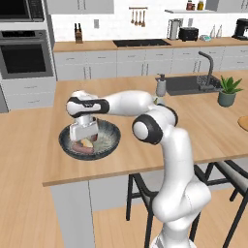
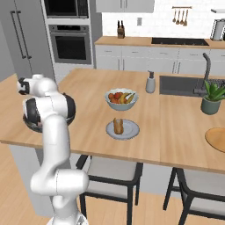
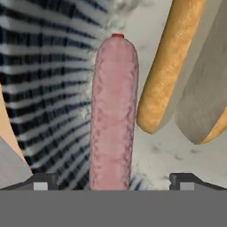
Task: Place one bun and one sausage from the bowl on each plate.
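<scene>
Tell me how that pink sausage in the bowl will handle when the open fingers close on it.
The pink sausage is a smooth round rod, so it will probably roll or slip sideways if pinched off-centre. It looks straight and firm, likely lifting without drooping. The bun lies close beside it and may get nudged.

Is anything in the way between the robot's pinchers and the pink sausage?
No, nothing visible. In the hand view the open gripper sits right over the pink sausage, which runs up between the two fingertips. The bun lies off to one side in the bowl, not across the sausage.
</scene>
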